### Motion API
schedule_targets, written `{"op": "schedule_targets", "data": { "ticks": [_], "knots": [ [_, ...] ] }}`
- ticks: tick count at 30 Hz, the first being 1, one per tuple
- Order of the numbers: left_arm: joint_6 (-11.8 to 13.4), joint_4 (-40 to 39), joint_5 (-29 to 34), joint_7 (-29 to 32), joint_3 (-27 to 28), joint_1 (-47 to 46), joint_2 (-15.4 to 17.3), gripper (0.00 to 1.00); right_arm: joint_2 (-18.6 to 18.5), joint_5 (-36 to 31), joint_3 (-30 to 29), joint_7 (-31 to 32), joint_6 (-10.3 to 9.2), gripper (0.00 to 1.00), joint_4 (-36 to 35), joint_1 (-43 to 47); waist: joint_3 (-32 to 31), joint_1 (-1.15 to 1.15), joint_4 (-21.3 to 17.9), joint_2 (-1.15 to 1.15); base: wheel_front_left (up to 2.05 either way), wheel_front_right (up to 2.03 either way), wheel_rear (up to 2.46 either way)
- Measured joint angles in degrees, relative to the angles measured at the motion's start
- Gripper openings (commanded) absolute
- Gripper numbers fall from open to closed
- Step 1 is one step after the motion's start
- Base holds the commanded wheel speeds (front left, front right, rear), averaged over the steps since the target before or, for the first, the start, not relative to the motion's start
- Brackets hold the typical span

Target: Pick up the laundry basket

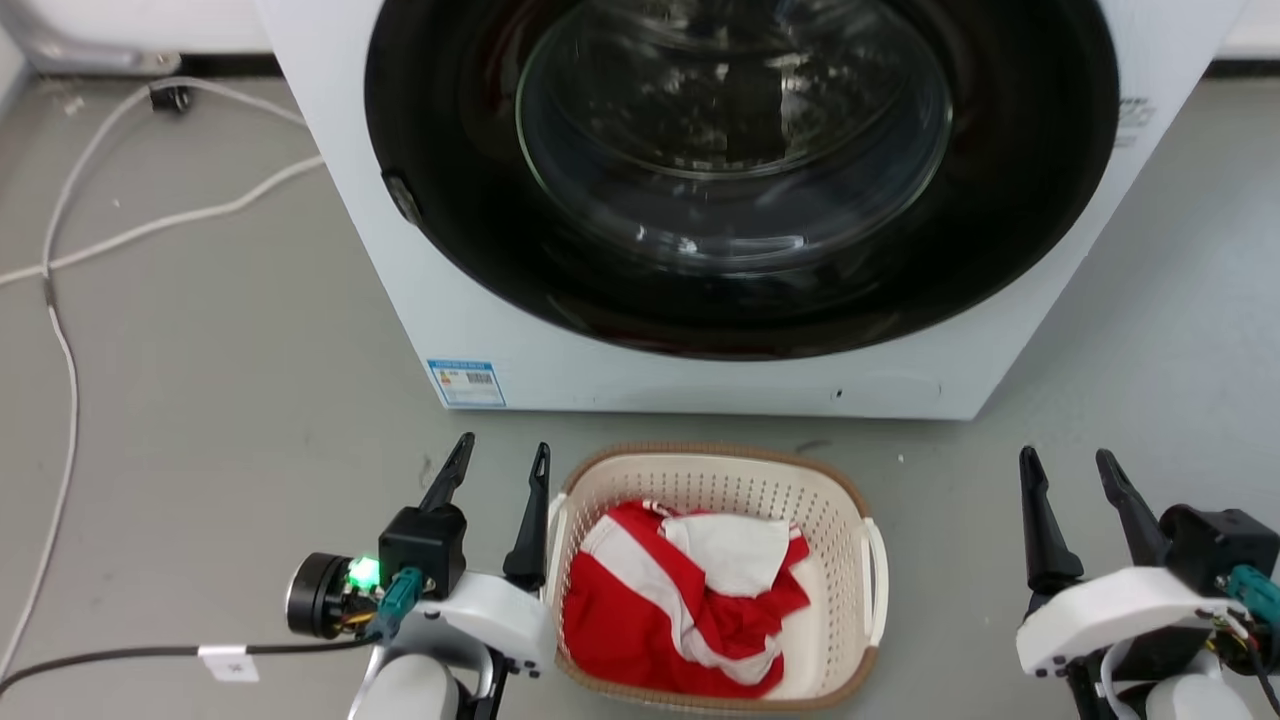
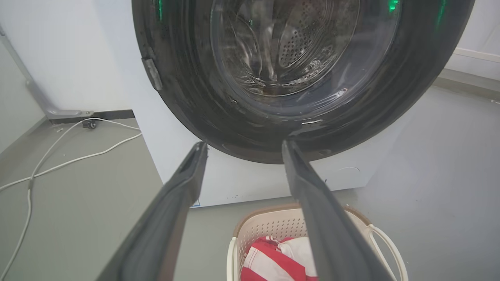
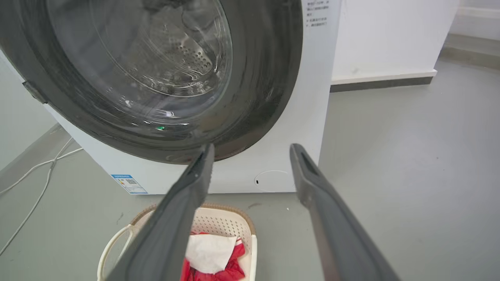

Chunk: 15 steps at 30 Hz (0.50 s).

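My left gripper (image 1: 505, 445) and right gripper (image 1: 1066, 455), fingers spread and empty, flank the laundry basket (image 1: 740, 487); uneven lifting could spill its cloth (image 1: 640, 600).

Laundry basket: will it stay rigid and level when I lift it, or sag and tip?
Probably rigid: the laundry basket is perforated moulded plastic, so its walls should hold shape. Likely light, holding only some red-and-white cloth. Lifted by one loop handle it may tip; the cloth sits toward its left side.

washer (image 1: 700, 385): white, dark round glass door (image 1: 740, 170) | white cables (image 1: 180, 218): on grey floor (image 1: 220, 400) beside it | red-and-white cloth (image 1: 640, 620): crumpled
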Motion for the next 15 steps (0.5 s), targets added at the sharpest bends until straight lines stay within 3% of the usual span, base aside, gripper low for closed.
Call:
{"op": "schedule_targets", "data": {
  "ticks": [15],
  "knots": [
    [-2.6, 16.5, -2.5, 0.0, 0.3, -13.8, 0.3, 1.00, -0.7, 3.3, 1.7, 2.7, 0.00, 1.00, 11.9, -11.3, 17.4, 0.00, -1.0, 0.00, 0.00, 0.00, 0.00]
  ]
}}
